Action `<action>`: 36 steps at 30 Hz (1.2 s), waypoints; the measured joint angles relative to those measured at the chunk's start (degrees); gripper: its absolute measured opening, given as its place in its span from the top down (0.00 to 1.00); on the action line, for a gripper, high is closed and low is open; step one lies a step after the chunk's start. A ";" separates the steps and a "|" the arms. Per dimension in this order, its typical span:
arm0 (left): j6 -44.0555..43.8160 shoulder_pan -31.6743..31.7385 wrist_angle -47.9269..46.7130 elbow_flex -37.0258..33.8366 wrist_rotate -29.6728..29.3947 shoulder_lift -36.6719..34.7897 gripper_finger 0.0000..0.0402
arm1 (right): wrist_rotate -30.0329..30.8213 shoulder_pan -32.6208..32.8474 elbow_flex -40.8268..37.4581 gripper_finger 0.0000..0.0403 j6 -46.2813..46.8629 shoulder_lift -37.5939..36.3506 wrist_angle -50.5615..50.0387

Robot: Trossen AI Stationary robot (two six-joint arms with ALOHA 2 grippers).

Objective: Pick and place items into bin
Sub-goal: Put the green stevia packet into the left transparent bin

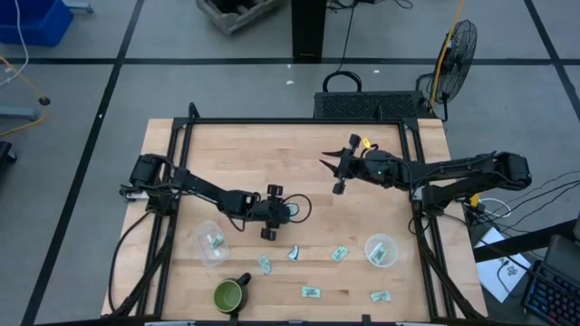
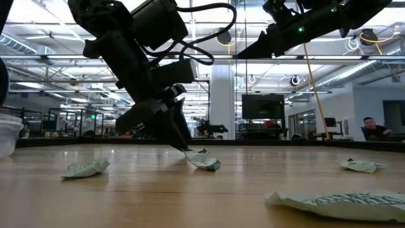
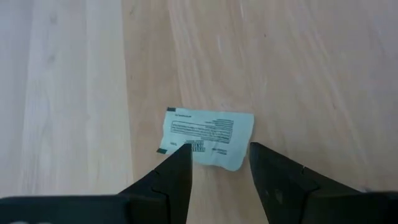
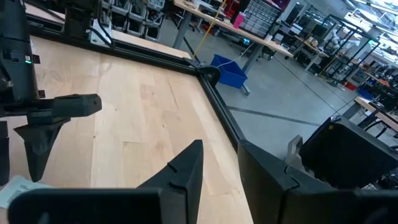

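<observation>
Packet [image 3: 208,138] lies flat between the left gripper's [image 3: 219,163] parted fingertips, its near edge mostly visible; right gripper [image 4: 219,162], fingers apart, hovers raised far right.

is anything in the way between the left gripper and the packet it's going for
Nothing visible. The left gripper hangs open directly over the packet, a finger on either side, with only bare table around it.

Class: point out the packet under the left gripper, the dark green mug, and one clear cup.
packet [image 3: 208,138], left wrist view, printed face.
dark green mug [image 1: 227,295], high view, its rim.
clear cup [image 1: 381,251], high view, its rim.
</observation>
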 joint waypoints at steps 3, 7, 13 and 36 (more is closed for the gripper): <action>-0.06 0.71 -0.31 0.00 0.61 0.00 0.59 | 0.00 0.00 0.00 0.76 0.00 0.00 0.00; 0.00 1.36 -0.45 0.00 1.93 0.00 0.59 | 0.00 0.00 0.00 0.76 0.00 0.00 0.02; 1.43 0.90 -0.44 0.00 3.42 0.00 0.59 | 0.00 0.00 0.00 0.76 0.00 0.00 0.02; 4.18 3.61 -0.90 0.00 7.94 0.00 0.59 | 0.00 0.02 0.00 0.76 -0.02 0.00 0.04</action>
